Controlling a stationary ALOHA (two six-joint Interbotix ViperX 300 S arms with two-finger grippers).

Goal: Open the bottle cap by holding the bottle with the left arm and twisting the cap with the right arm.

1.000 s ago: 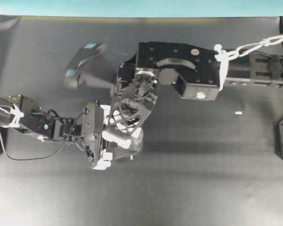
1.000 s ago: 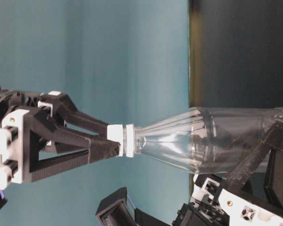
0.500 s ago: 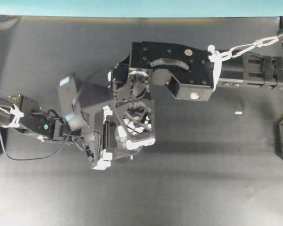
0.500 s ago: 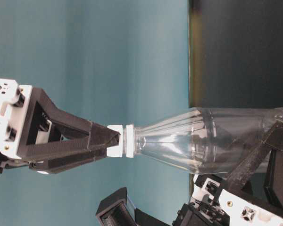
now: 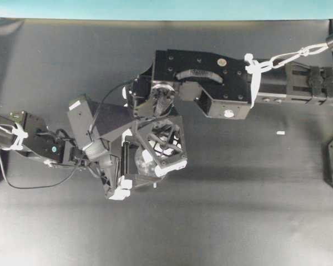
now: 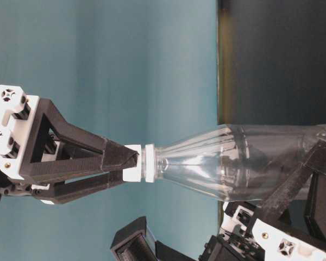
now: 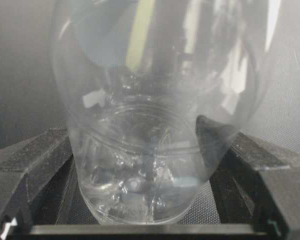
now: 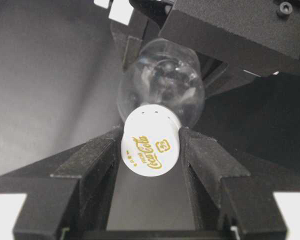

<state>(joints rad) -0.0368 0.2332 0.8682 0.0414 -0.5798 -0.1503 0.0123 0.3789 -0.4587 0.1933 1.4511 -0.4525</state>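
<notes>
Bottle cap (image 8: 150,146): smooth white cylinder, gold script, pincer-clamped.

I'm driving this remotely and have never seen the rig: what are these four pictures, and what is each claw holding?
Two black robot arms work over a dark table. One picture looks down from overhead; one is a table-level view that shows the scene turned sideways; the other two come from cameras on each wrist. The left gripper is shut on the lower body of a clear plastic bottle, steadying it. The right gripper comes from above and is shut on the white bottle cap, which carries gold Coca-Cola lettering. The cap sits on the neck. A tiny white scrap lies on the table apart from them.
</notes>
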